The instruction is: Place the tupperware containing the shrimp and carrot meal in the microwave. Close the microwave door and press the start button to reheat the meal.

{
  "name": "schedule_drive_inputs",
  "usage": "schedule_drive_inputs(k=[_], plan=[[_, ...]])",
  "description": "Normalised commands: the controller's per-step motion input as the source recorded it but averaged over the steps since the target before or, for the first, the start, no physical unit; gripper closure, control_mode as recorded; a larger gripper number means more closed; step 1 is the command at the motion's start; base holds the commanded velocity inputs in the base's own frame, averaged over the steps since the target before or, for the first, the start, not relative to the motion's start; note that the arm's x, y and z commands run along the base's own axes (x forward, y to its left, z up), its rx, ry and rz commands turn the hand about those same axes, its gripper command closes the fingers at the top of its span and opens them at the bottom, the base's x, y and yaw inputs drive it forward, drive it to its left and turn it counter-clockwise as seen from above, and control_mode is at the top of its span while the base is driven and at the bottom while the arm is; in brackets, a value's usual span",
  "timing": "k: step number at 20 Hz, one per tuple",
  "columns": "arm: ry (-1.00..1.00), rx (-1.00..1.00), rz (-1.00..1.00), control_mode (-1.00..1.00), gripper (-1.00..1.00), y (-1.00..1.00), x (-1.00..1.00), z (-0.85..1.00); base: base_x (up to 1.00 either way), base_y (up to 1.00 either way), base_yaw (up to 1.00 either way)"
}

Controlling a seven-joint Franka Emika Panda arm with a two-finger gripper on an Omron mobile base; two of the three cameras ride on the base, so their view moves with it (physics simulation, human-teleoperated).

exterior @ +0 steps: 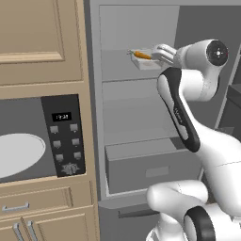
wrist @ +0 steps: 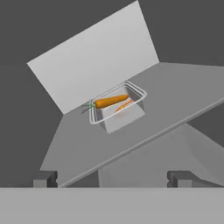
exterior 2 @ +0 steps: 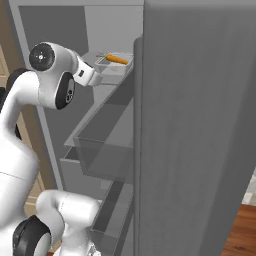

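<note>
Tupperware (wrist: 117, 107) with the carrot (wrist: 111, 101) and pale orange bits sits on an upper fridge shelf (wrist: 175, 96), near the back wall. End effector (wrist: 113, 178) hangs just in front of it, jaws spread wide, touching nothing; the microwave (exterior: 28, 141) stands open to the left

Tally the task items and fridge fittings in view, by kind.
Tupperware: 1
Carrot: 1
Shrimp: 1
Microwave: 1
Turntable plate: 1
Fridge shelves: 2
Fridge drawer: 1
Total: 8
</note>
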Motion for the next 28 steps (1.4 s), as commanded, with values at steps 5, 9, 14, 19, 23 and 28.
schedule_drive_inputs(k=[5, 9, 14, 19, 23, 28], plan=[[0.02, 0.0, 0.08, -1.0, -1.0, 0.0, 0.31, -0.13, 0.0, 0.0, 0.0], [0.03, 0.01, 0.02, -1.0, -1.0, 0.0, 0.31, -0.19, 0.0, 0.0, 0.0], [0.05, 0.03, 0.0, -1.0, -1.0, 0.0, 0.35, -0.09, 0.0, 0.0, 0.0], [0.03, 0.05, 0.0, -1.0, -1.0, 0.0, 0.36, 0.0, 0.0, 0.0, 0.0], [0.0, 0.01, 0.0, -1.0, -1.0, -0.02, 0.3, 0.0, 0.0, 0.0, 0.0], [0.04, 0.0, 0.0, -1.0, -1.0, -0.13, 0.38, -0.1, 0.0, 0.0, 0.0]])
